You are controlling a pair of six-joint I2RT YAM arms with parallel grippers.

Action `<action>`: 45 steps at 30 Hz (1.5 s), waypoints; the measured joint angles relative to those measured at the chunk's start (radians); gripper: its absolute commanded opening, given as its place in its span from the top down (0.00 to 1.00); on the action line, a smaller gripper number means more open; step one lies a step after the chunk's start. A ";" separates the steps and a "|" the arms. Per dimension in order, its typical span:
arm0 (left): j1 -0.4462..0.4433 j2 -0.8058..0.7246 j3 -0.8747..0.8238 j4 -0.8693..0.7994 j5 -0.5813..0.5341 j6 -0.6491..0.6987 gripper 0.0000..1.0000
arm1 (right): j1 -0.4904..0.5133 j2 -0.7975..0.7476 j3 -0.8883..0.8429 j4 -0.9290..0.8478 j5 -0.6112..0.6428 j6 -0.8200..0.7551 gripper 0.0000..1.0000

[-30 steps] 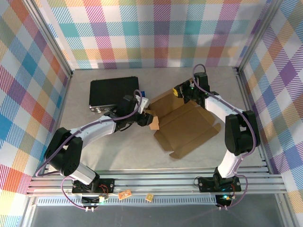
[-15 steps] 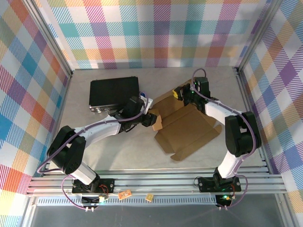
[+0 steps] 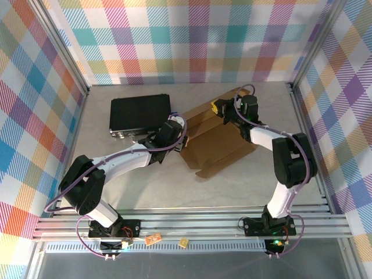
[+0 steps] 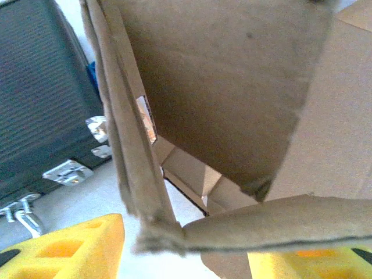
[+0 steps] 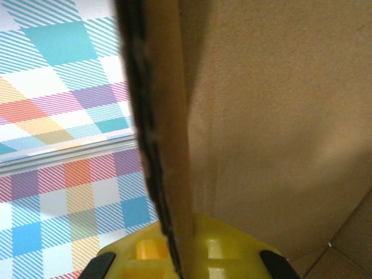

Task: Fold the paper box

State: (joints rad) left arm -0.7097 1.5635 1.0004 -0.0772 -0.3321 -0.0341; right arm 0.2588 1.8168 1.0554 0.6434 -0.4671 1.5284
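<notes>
The paper box [image 3: 220,141] is a brown cardboard sheet lying mid-table, with its far panel raised on edge. My right gripper [image 3: 222,108] is shut on the top edge of that raised panel [image 5: 168,133]; its yellow fingers [image 5: 232,250] pinch the cardboard from both sides. At the box's left corner my left gripper [image 3: 179,133] is open. Its yellow fingers [image 4: 70,247] stand wide apart, with a frayed cardboard corner [image 4: 160,232] and a folded flap [image 4: 279,218] between them. Table shows between the left finger and the cardboard.
A black rectangular case [image 3: 139,113] with metal latches [image 4: 67,171] lies just left of the box, close behind my left arm. Checked walls enclose the table on three sides, and an aluminium rail runs along the near edge [image 3: 192,224].
The right gripper has swung the box's far panel upright and carried it slightly back. The whole sheet slid left. My left gripper hardly moved sideways; the box's corner came in against it.
</notes>
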 measured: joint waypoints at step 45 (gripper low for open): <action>0.161 -0.021 -0.224 0.358 0.156 -0.084 0.34 | 0.024 0.136 0.146 0.004 -0.039 0.010 1.00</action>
State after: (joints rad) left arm -0.5491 1.5421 0.7765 0.2806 -0.1757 -0.1181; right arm 0.2825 1.9526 1.2015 0.6476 -0.5056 1.5383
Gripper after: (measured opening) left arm 0.659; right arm 0.045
